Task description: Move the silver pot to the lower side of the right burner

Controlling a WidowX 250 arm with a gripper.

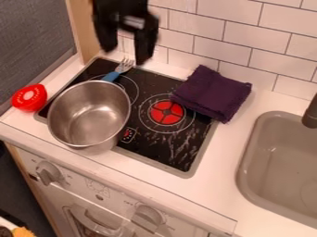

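The gripper (pixel 127 46) hangs at the top of the camera view, left of centre, with its two fingers spread and nothing between them. It is above and behind the silver pot (pixel 90 115), apart from it. The pot stands upright and empty on the left part of the black stove top, partly past its front left edge. The right burner (pixel 167 113), a red disc inside thin rings, lies to the right of the pot with nothing on it.
A blue-handled fork (pixel 117 71) lies behind the pot. A folded purple cloth (pixel 213 94) covers the stove's back right corner. Left of the pot sits a red object (pixel 29 98). The sink (pixel 282 162) and faucet (pixel 311 113) are at the right, and a tiled wall stands behind.
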